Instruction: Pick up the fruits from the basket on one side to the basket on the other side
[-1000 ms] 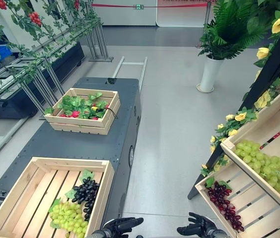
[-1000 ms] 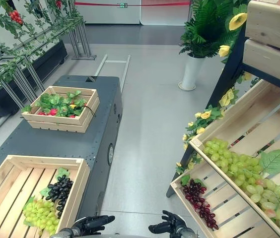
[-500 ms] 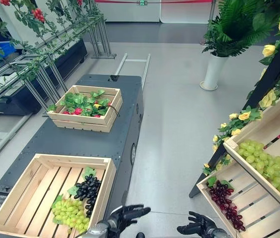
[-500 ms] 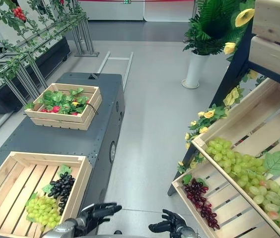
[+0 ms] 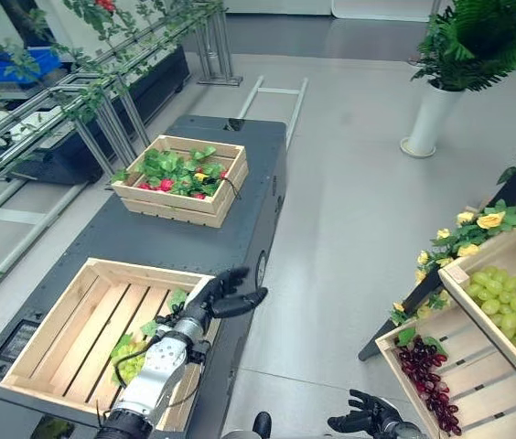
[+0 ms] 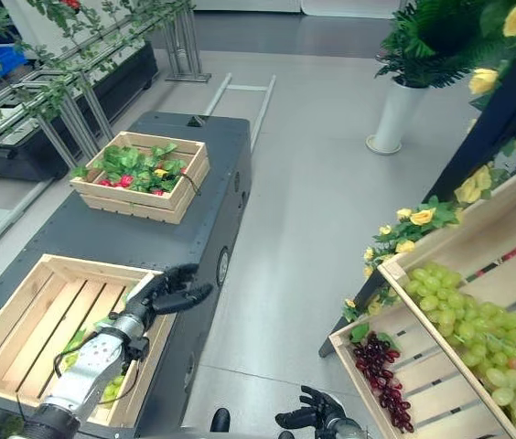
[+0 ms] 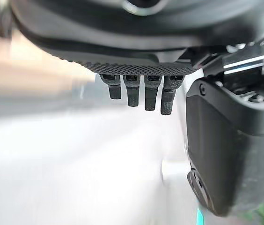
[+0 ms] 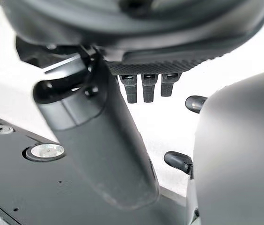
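My left hand (image 5: 224,294), fingers spread and empty, hovers over the wooden crate (image 5: 61,320) rim; I could clip it descending toward the green grapes (image 5: 128,355).

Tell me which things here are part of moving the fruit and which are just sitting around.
For the job:
near crate
green grapes
shelf crate
dark grapes
left hand, open above the near crate's corner
right hand, low and idle

Just around:
far crate of leaves
potted plant
yellow flowers
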